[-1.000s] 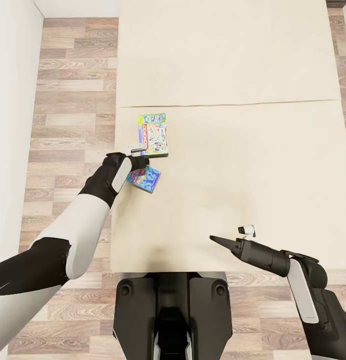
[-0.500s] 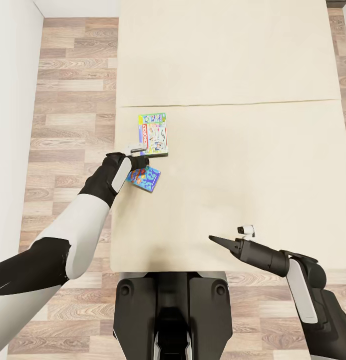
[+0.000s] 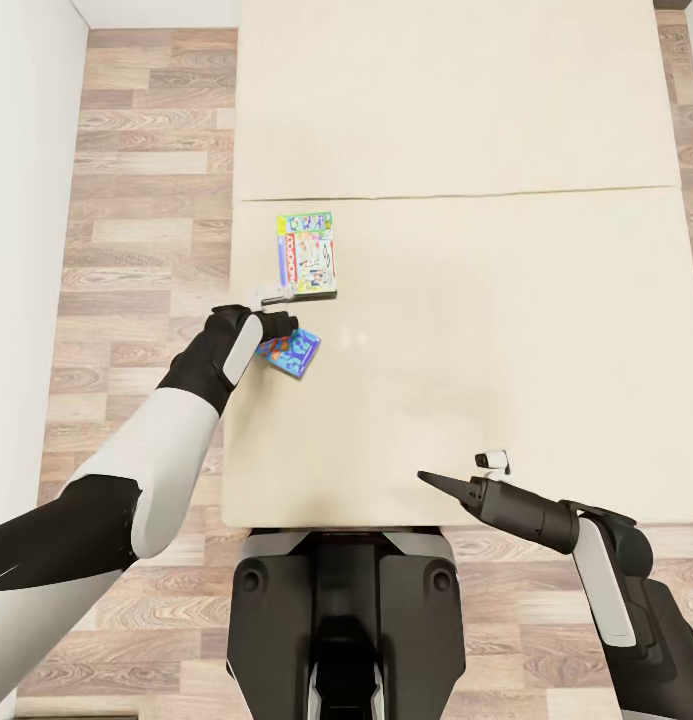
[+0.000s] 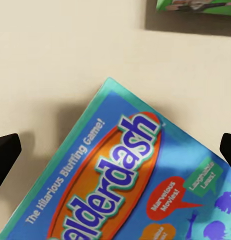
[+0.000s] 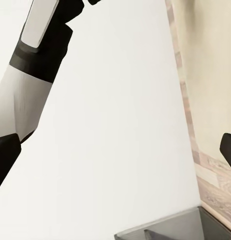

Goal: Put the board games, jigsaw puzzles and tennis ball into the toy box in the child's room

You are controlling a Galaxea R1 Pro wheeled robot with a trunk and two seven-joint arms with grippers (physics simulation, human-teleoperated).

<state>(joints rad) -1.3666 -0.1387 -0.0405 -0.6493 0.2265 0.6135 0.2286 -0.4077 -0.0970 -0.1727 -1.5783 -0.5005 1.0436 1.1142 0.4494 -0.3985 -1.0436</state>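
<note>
Two board games lie on the beige bed point(image 3: 506, 320) near its left edge. One is a blue "Balderdash" box point(image 3: 294, 354), lying askew. The other is a green-edged box point(image 3: 306, 253) a little farther away. My left gripper point(image 3: 284, 325) hovers over the blue box's far-left corner. In the left wrist view the blue box point(image 4: 135, 185) lies below the open left gripper point(image 4: 115, 150), and the black fingertips point(image 4: 5, 152) stand wide apart, the right one against its edge. The green box's edge point(image 4: 195, 6) shows beyond. My right gripper point(image 3: 431, 482) hangs open and empty over the bed's near edge.
A wood-plank floor strip point(image 3: 146, 200) runs between the bed's left side and a white wall point(image 3: 26, 200). A seam point(image 3: 456, 195) crosses the bed. My base point(image 3: 346, 620) stands against the bed's near edge. The wide beige area right of the games is free.
The whole picture has shifted, so the bed and both games sit slightly higher in view. That is camera movement. Both arms keep their poses and the blue box has been dragged a little.
</note>
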